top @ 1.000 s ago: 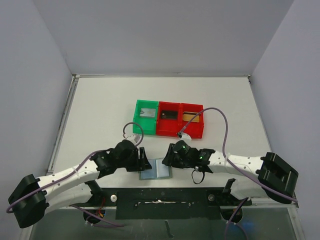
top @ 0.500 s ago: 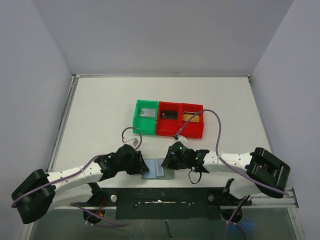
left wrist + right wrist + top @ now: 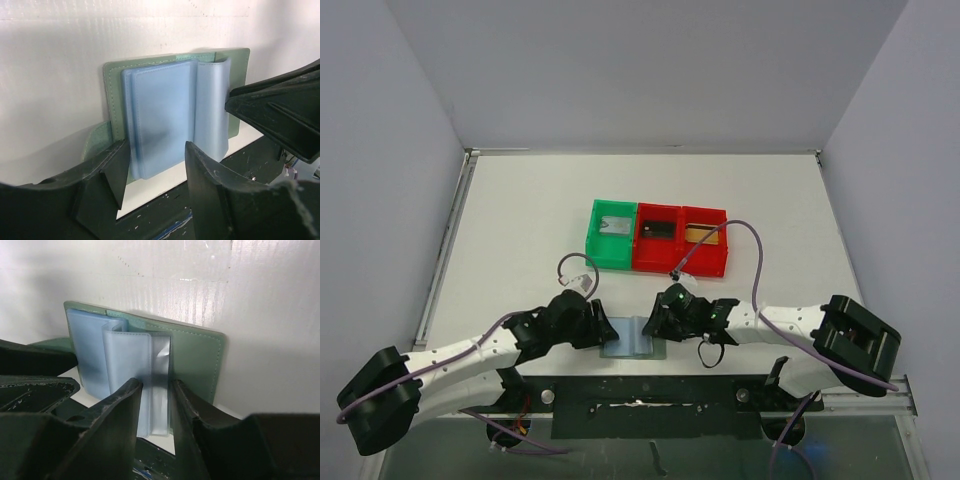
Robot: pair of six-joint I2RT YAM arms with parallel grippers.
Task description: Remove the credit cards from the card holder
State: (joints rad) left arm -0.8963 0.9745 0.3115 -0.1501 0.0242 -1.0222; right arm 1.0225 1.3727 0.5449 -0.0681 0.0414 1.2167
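The card holder (image 3: pixel 633 338) lies open at the table's near edge, between both grippers. In the left wrist view it is a pale green panel (image 3: pixel 112 90) with blue plastic sleeves (image 3: pixel 160 115) stacked on it. My left gripper (image 3: pixel 155 172) is open, its fingers straddling the near end of the blue sleeve stack. My right gripper (image 3: pixel 155 395) is open only narrowly, with a clear sleeve leaf (image 3: pixel 161 365) showing in the gap between its fingers. No card shows inside the holder. One gold-tan credit card (image 3: pixel 704 233) lies in the right red compartment.
A green bin (image 3: pixel 593 238) and a two-part red bin (image 3: pixel 680 262) stand side by side behind the grippers; the green one holds a grey flat thing, the middle compartment a dark one. The black base rail (image 3: pixel 640 400) runs just below the holder.
The right arm has come down slightly at the holder and a sleeve leaf is still lifted at its middle. Both pairs of jaws narrowed. The left arm shifted slightly.
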